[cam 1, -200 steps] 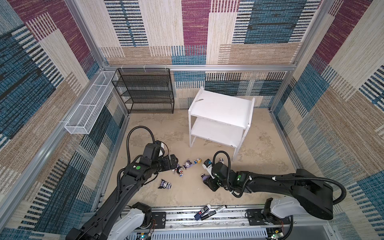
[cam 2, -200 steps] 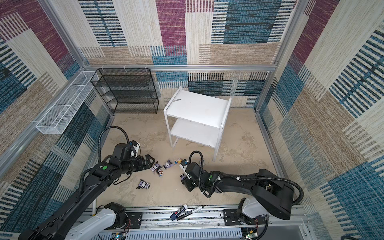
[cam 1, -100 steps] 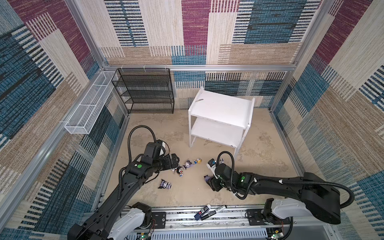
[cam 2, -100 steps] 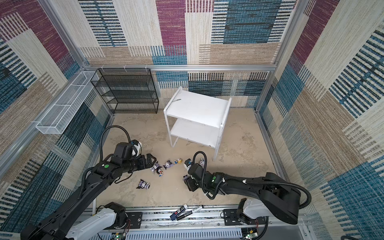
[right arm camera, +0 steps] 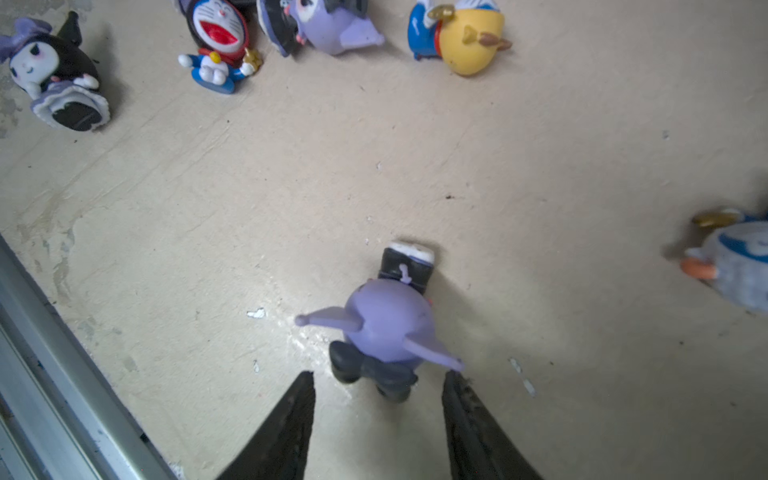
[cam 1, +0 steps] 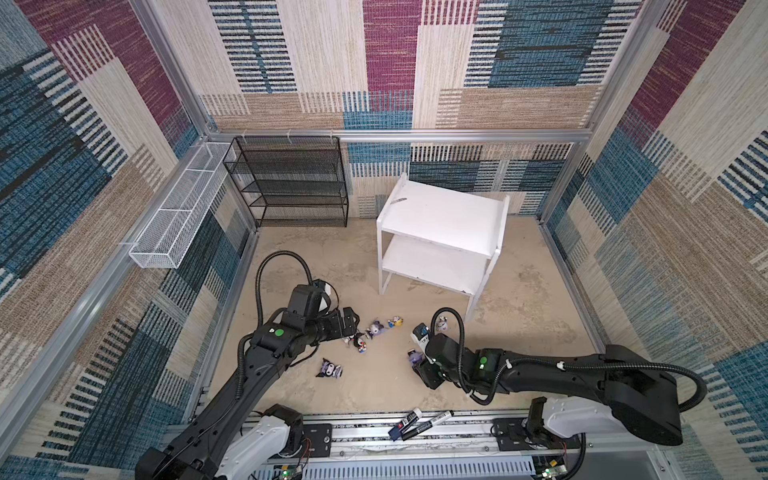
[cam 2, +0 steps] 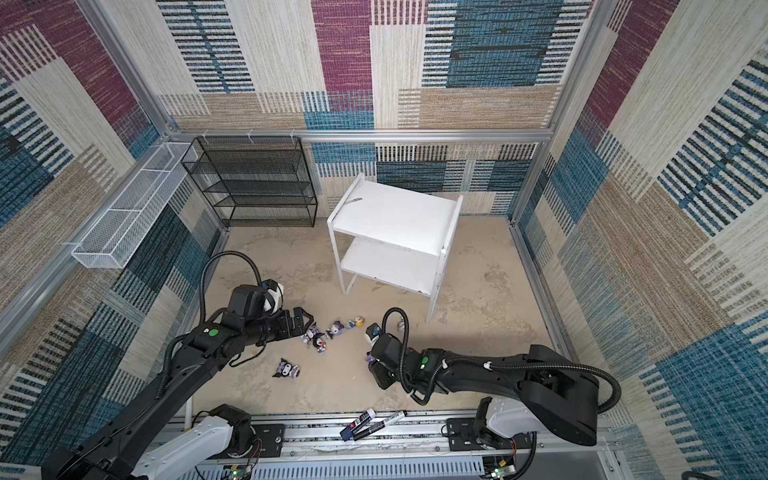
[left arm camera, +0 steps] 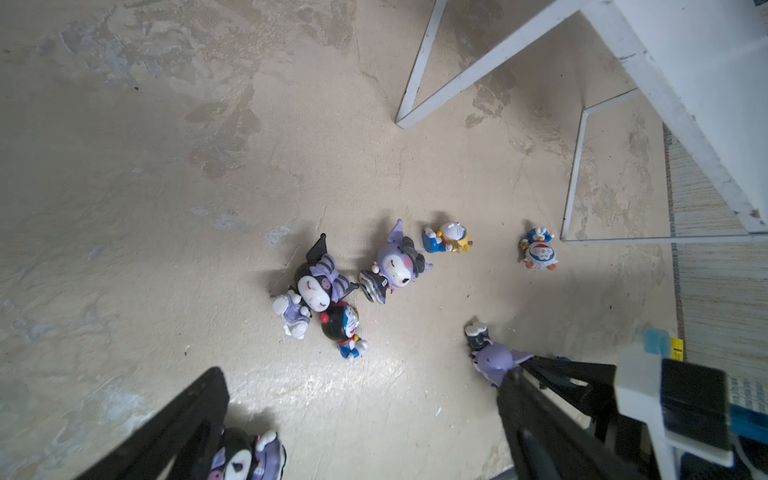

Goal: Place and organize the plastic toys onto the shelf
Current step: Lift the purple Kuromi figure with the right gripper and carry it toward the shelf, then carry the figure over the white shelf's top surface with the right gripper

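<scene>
Right tool (right arm camera: 379,374) apart, tips just short of lilac-hooded toy (right arm camera: 386,324) lying on desk (right arm camera: 540,166) — pickup step, nothing clamped. Left tool (cam 1: 352,322) wide apart beside other toys (left arm camera: 395,266). Shelf (cam 1: 444,216) bare. Next, likely: advance, close on body, carry to shelf.

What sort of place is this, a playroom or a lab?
Most likely a robot test cell, not a playroom: a metal frame lined with patterned woven panels boxes in two black robot arms mounted on a rail, with toy figurines and a white shelf set out.
</scene>
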`<act>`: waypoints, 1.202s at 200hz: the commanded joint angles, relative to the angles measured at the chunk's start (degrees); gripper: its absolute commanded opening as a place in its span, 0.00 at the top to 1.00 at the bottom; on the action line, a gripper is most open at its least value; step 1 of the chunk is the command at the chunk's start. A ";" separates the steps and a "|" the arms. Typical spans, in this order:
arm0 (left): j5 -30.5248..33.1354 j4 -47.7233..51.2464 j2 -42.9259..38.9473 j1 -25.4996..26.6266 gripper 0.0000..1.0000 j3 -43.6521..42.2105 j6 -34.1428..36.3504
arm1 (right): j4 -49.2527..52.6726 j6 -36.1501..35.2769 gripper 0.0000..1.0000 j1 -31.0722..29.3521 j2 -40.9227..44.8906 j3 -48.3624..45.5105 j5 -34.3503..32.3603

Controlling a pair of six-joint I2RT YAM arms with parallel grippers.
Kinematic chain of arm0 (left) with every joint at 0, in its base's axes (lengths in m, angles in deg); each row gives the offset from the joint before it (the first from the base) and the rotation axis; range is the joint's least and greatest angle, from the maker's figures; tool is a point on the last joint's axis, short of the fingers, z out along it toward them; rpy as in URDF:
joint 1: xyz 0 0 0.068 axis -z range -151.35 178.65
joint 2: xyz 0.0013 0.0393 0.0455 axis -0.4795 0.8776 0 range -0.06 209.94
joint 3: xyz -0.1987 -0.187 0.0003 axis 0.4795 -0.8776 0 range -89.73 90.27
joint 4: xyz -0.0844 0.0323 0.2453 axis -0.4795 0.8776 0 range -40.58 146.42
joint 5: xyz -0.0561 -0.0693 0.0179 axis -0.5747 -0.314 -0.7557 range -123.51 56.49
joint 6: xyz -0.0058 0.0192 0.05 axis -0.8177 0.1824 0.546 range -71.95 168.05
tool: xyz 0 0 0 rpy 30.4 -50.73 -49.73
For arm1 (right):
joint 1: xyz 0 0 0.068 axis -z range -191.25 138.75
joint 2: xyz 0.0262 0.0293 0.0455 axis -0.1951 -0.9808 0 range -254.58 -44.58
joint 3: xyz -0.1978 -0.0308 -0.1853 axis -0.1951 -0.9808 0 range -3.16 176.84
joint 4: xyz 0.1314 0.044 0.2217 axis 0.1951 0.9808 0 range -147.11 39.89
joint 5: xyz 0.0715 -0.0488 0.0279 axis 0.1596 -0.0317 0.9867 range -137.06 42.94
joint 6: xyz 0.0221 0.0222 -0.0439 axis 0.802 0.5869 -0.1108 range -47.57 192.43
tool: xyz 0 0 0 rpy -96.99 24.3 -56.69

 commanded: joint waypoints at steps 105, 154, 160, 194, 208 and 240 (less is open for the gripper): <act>-10.27 6.69 -0.07 0.03 0.00 4.67 5.97 | 0.91 6.08 0.71 -0.61 -4.06 2.77 -6.47; -15.64 8.36 -0.33 0.40 0.00 6.49 11.28 | 3.86 2.27 0.74 -0.61 1.09 4.24 -7.02; -15.69 8.56 -0.47 0.46 0.00 6.68 11.84 | 4.88 1.52 0.74 -0.57 1.89 5.08 -6.94; -15.08 8.61 -1.52 0.64 0.00 6.98 12.18 | 13.82 -2.02 0.75 -0.55 4.96 14.56 -5.48; -14.35 8.59 -2.66 0.67 0.00 7.03 12.18 | 18.48 -3.38 0.75 -0.62 5.12 19.62 -5.43; -14.83 7.79 -6.54 0.67 0.00 8.11 13.84 | 24.87 -6.94 0.75 -0.61 5.59 29.80 -2.58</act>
